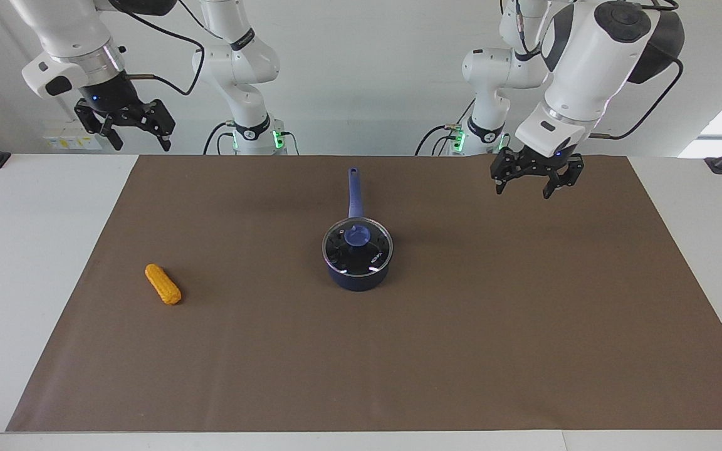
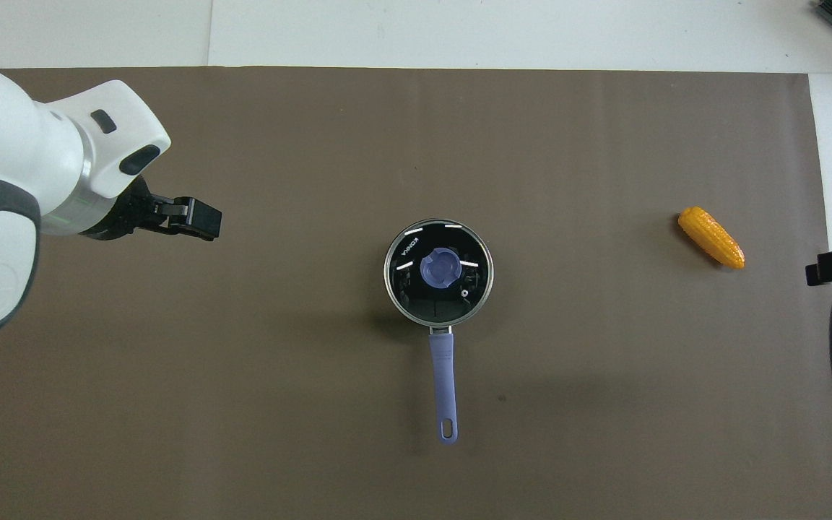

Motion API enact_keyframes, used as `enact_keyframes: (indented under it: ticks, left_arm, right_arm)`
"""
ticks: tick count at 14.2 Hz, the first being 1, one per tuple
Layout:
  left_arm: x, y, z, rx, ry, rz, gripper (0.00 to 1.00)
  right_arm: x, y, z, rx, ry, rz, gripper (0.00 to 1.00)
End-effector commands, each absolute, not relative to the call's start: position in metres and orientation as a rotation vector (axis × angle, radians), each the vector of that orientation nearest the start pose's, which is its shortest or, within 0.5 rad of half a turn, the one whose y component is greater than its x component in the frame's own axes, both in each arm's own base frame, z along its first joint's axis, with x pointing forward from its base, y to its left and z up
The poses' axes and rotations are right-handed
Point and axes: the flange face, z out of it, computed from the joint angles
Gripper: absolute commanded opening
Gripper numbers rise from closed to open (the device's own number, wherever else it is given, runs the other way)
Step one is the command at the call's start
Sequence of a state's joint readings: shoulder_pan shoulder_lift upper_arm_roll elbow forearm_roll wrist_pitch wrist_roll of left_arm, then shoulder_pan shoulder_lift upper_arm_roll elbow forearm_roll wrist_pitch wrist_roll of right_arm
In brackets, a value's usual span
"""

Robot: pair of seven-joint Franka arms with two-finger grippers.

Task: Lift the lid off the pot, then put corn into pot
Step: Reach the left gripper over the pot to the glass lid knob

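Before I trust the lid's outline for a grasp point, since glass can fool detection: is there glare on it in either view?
Overhead view: short white streaks of reflected light sit on the lid around its blue knob, with dark reflections across the glass. Facing view: a thin bright arc along the lid's rim and small white streaks on the glass near its front edge; the pot casts a soft, faint shadow.

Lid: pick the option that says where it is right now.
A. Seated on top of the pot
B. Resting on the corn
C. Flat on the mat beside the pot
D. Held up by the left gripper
A: the lid sits on the pot, its blue knob at the centre, while the left gripper is open, holds nothing and hangs over the bare mat, well clear of the pot.
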State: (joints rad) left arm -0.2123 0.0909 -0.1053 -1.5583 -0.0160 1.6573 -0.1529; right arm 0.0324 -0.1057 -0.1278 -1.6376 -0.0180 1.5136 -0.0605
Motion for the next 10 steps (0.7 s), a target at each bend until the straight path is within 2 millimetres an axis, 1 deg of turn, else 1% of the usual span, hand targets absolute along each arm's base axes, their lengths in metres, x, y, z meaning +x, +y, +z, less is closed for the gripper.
enact_keyframes:
  ticks: [1, 2, 4, 5, 7, 8, 9, 10]
  left_arm:
    - [0.56, -0.226, 0.563, -3.124, 0.187, -0.025, 1.0]
    - [0.56, -0.243, 0.552, -3.124, 0.16, -0.022, 1.0]
    - [0.56, -0.268, 0.536, -3.125, 0.128, -0.024, 1.0]
    - [0.56, -0.282, 0.521, -3.119, 0.098, -0.002, 1.0]
    - [0.56, -0.321, 0.488, -3.074, 0.047, -0.003, 1.0]
    - [0.564, -0.331, 0.479, -3.084, -0.006, -0.027, 1.0]
    - [0.565, -0.339, 0.475, -3.098, -0.05, -0.058, 1.0]
    - [0.561, -0.355, 0.468, -3.111, -0.076, -0.073, 1.0]
  right_arm:
    - [0.512, -0.058, 0.644, -3.138, 0.072, 0.008, 1.0]
    - [0.512, -0.058, 0.644, -3.138, 0.074, 0.008, 1.0]
    - [0.512, -0.058, 0.643, -3.138, 0.072, 0.011, 1.0]
    - [0.512, -0.058, 0.643, -3.138, 0.074, 0.011, 1.0]
    - [0.512, -0.058, 0.642, -3.138, 0.072, 0.013, 1.0]
    - [0.511, -0.058, 0.643, -3.138, 0.071, 0.013, 1.0]
    - [0.511, -0.058, 0.642, -3.138, 0.071, 0.018, 1.0]
    - [0.511, -0.058, 0.642, -3.137, 0.071, 0.018, 1.0]
